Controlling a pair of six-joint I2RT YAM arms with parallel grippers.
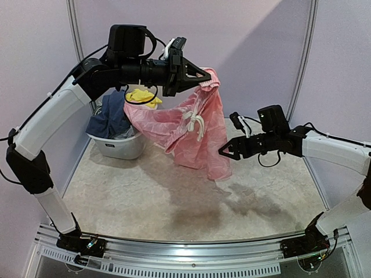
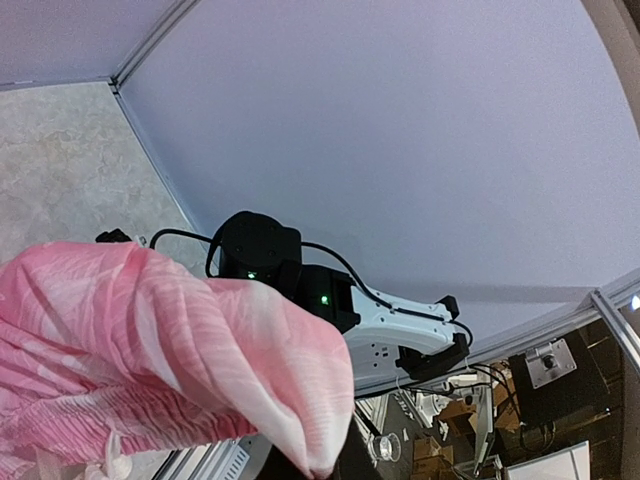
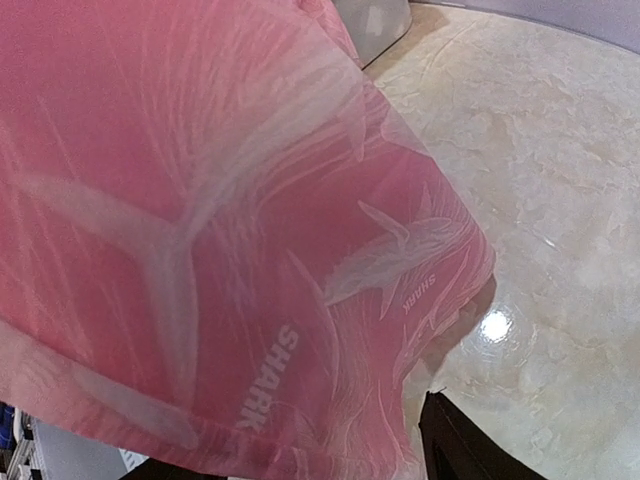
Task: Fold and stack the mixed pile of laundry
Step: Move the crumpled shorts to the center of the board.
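Left gripper (image 1: 204, 75) clamped on pink patterned garment (image 1: 191, 124), cloth hanging below it, right gripper (image 1: 224, 153) jaws parted, just beside the cloth's lower edge.

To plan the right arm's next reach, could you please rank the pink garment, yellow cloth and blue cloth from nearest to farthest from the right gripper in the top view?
1. Pink garment, hanging just left of the right gripper.
2. Yellow cloth, atop the pile in the white tub, farther left.
3. Blue cloth, draped over the tub's left side, farthest.
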